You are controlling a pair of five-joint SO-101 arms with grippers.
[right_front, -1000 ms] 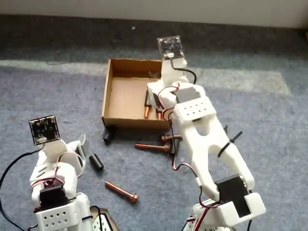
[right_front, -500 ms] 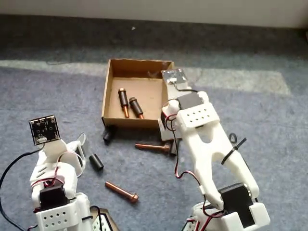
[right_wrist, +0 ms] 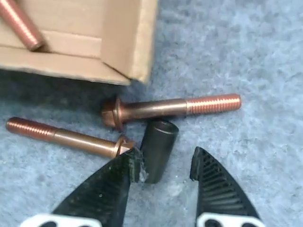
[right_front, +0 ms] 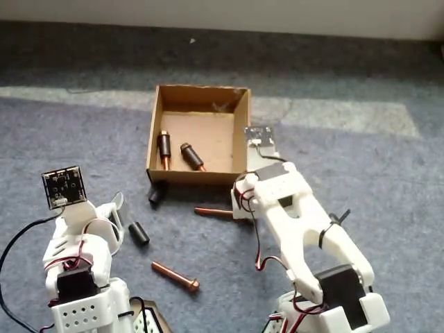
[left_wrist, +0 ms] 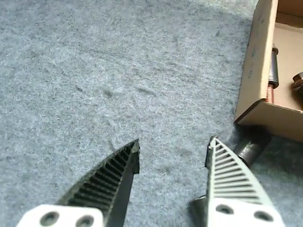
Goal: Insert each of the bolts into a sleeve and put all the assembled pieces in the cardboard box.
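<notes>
The cardboard box (right_front: pixel 157 132) holds two bolts fitted in black sleeves (right_front: pixel 165 148) (right_front: pixel 191 156). In the right wrist view my right gripper (right_wrist: pixel 165 161) is open just in front of the box's corner (right_wrist: pixel 128 52), with a loose black sleeve (right_wrist: pixel 158 149) lying between its fingers. Two copper bolts (right_wrist: pixel 170 108) (right_wrist: pixel 66 137) lie beside that sleeve. My left gripper (left_wrist: pixel 173 146) is open over bare carpet, with nothing in it. Another sleeve (left_wrist: pixel 251 146) lies past its fingertip at the box's front wall. On the carpet farther out are a sleeve (right_front: pixel 139 234) and a bolt (right_front: pixel 175 275).
The floor is grey-blue carpet. The right arm (right_front: pixel 284 201) stretches from the near edge up to the box's front right corner. The left arm (right_front: pixel 76 257) stays low at the near left. Open carpet lies left of the box.
The right arm has drawn back out of the box to the carpet in front of it. The two assembled pieces it covered now lie in the box. The left arm has not moved.
</notes>
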